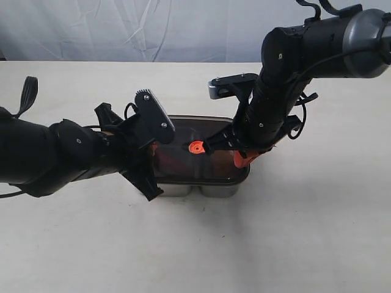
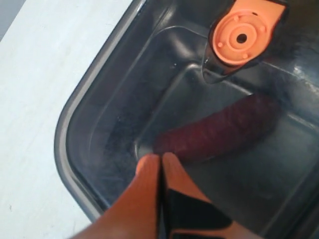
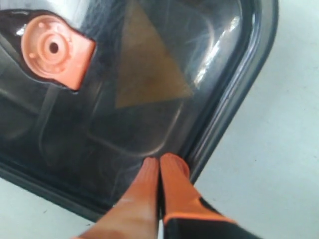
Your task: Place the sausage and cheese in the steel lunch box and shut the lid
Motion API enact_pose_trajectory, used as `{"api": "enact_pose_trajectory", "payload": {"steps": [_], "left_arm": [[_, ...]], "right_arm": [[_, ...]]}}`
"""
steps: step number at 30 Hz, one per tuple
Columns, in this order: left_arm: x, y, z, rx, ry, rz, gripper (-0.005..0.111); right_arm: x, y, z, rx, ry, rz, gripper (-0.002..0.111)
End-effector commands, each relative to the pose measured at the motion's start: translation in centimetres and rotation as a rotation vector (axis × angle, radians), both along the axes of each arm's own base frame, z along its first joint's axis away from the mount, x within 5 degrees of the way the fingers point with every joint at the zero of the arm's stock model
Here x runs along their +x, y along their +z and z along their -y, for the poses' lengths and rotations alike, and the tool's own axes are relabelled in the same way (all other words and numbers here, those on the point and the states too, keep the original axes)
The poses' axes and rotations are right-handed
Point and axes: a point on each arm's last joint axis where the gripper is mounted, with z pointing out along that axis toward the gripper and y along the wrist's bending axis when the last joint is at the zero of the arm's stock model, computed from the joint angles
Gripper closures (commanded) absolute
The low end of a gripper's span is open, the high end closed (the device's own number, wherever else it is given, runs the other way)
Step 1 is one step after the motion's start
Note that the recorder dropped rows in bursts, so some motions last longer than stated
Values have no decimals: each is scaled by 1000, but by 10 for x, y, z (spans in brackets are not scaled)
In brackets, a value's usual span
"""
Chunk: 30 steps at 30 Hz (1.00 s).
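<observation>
Lid of dark, smoky see-through plastic, lying on top of steel lunch box, with small orange valve tab at its middle. Box on pale table, shiny steel wall showing only below the lid's near edge.

Sausage, dark red through the plastic, lying flat inside the box toward the left arm's end. Cheese, a dull yellow-brown triangle through the lid, lying flat inside the box toward the opposite end, not far from the valve tab.

Left gripper clenched, orange fingertips pressed together, grasping nothing, tips down at the lid near one corner of the box, close over the sausage's end. Right gripper likewise clenched and empty, tips at the lid's rim on the cheese end of the box. Pressing or merely touching: cannot tell.

Both foods in and lid on, so probably the pressing-down step. Seal fully seated all round the box or not: cannot tell.

Lid probably stiff, light and smooth, hence slippery under closed tips. Best pushed straight down near the rim and corners of the box, over the seal, not at the thinner middle or the valve tab. Box likely light, apt to slide on the table under any sideways push.
</observation>
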Motion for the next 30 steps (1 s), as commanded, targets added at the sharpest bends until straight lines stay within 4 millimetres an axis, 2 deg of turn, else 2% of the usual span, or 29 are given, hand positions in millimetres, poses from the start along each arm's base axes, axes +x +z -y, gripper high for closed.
{"api": "enact_pose_trajectory", "payload": {"steps": [1,7,14,16,21,26,30], "left_arm": [[-8,-4,-3,-23,3,-63,107],[-12,40,-6,-117,0,47,107],[-24,86,-15,-286,52,107,107],[-33,99,-20,-345,43,108,107],[-67,128,-44,-475,18,155,107],[-111,152,-79,-632,2,248,107],[-140,166,-104,-744,-25,341,107]], "right_arm": [[0,6,1,28,-22,58,109],[-8,64,15,82,-65,211,109],[-32,115,35,133,-102,262,109],[-40,127,45,114,-146,279,109],[-70,135,81,82,-229,362,109],[-108,127,117,77,-251,413,109],[-129,112,134,80,-248,419,109]]}}
